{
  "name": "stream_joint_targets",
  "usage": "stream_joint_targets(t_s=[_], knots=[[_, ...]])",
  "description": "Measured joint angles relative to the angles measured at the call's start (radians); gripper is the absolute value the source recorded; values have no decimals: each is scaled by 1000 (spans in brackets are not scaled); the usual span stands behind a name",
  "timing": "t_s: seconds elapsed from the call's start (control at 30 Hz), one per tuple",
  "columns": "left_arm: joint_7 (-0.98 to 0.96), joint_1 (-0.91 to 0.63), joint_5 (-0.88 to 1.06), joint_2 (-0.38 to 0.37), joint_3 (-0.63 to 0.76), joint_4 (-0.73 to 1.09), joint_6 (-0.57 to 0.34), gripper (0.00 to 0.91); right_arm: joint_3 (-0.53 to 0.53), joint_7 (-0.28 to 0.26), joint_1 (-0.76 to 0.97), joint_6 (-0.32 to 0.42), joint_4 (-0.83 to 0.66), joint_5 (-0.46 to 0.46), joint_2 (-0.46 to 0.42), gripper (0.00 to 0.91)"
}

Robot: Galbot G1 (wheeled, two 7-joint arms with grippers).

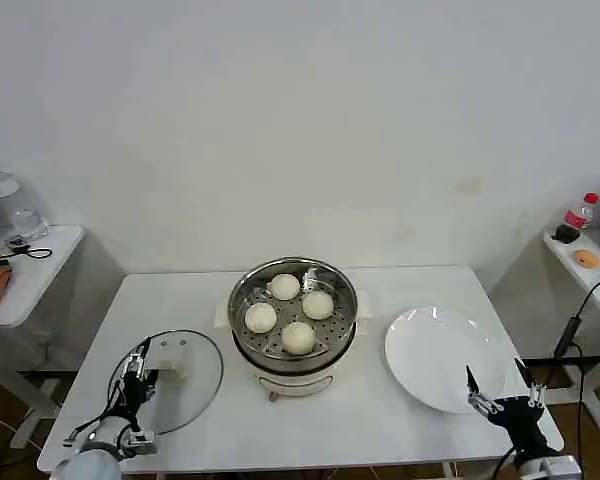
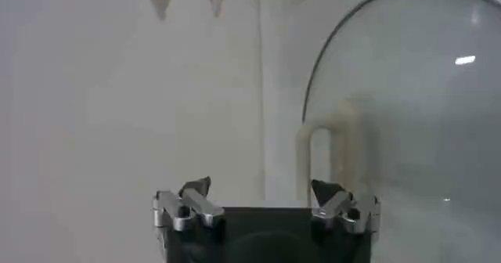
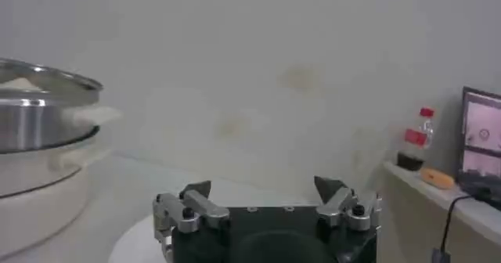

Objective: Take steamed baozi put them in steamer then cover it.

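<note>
While four baozi [image 1: 291,311] fill the steamer [image 1: 242,300], cover [image 1: 195,385] beside, both claws spread, empty.

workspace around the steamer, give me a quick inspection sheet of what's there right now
Surface: white table, nothing spilled.
Steamed baozi: four sit on the perforated tray in the steamer, mid-table.
Cover: glass cover lies flat on the table, to the robot's left of the steamer, which is still uncovered.
Plate: white plate to the steamer's right, with no buns on it.
Clutter: nothing seen on the main table.
Grippers: left gripper open over the cover's left side; right gripper open at the plate's near edge, holding nothing.
Cables: dark cable hangs by the right side table.
Surroundings: plain white wall; side tables with a clear jar and a red-capped bottle.
</note>
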Motion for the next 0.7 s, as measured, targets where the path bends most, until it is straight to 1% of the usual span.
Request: stream_joint_targets(t_s=[0.23,0.27,0.3,0.7], knots=[[-6,-39,0,-4,17,33,0,907,2,-1,-1,4,-7,-9,5,907],[-8,-44,-1,-5,20,38,0,554,2,-1,-1,4,-8,-10,6,907],[-9,-49,-2,-5,23,43,-1,0,2,-1,0,5,-10,-12,7,907],[-31,-68,-11,-19,28,77,-12,0,1,-3,2,8,-16,-18,8,907]])
